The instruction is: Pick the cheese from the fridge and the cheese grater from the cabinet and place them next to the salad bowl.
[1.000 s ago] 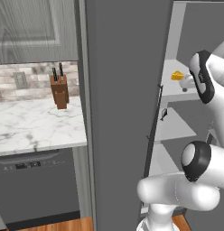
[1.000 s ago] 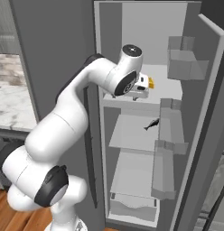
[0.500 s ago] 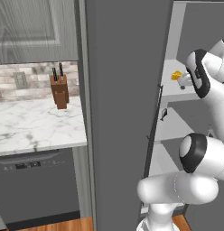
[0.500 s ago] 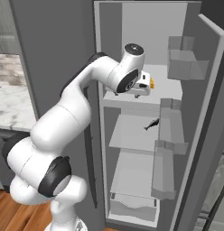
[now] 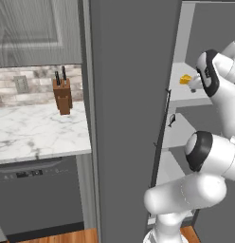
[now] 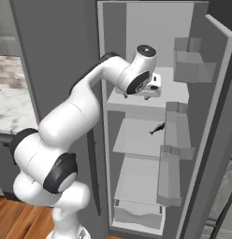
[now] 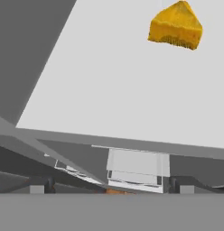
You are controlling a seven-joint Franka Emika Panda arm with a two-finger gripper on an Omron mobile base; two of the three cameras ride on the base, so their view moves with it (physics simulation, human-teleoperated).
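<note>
The cheese (image 7: pixel 176 25), a small yellow-orange wedge, lies on the pale upper shelf (image 7: pixel 109 81) of the open fridge (image 6: pixel 136 28). In the left base view the cheese (image 5: pixel 185 79) sits just left of my hand. My gripper (image 6: pixel 154 89) reaches in over that shelf, short of the wedge. Its jaws stand wide open with nothing between them. A closed grey wood-grain cabinet (image 5: pixel 34 33) hangs at the upper left. The cheese grater and the salad bowl are out of view.
The fridge's side wall (image 5: pixel 131 118) stands between the arm and a marble counter (image 5: pixel 34 133) with a knife block (image 5: pixel 62 95). A small dark fish-shaped item (image 6: pixel 156 129) lies on the middle shelf. Door bins (image 6: pixel 192 70) line the right side.
The hand has pushed further into the fridge above the upper shelf, toward the cheese; in the right base view it now covers the wedge. The jaws stayed open.
</note>
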